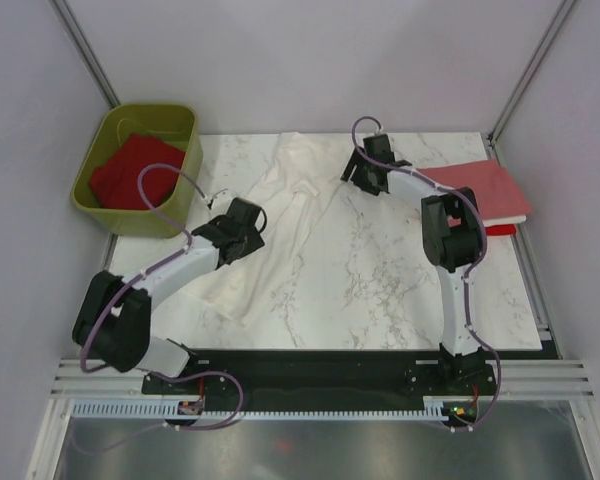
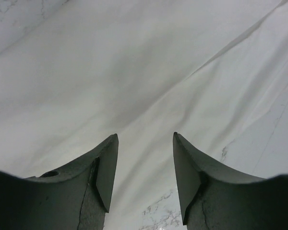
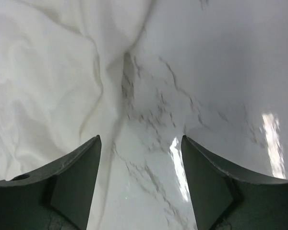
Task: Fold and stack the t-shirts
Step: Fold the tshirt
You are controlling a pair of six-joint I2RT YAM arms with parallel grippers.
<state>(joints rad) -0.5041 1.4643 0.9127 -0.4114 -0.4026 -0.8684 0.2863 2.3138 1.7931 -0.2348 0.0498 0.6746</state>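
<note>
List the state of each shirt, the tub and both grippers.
white t-shirt: unfolded, wrinkled, spread on the table
red t-shirt: crumpled inside the tub
pink t-shirt: folded, at the right edge
tub: upright, open-topped
left gripper: open, empty, above white t-shirt
right gripper: open, empty

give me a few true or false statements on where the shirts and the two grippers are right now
1. The white t-shirt lies loosely spread on the marble table. True.
2. The right gripper is clamped on the white t-shirt. False: its jaws stand apart with nothing between them, over bare table beside the cloth's edge.
3. The olive-green tub holds red cloth. True.
4. The folded pink t-shirt sits inside the tub. False: it lies at the table's right edge.
5. The left gripper is open above the white t-shirt. True.
</note>
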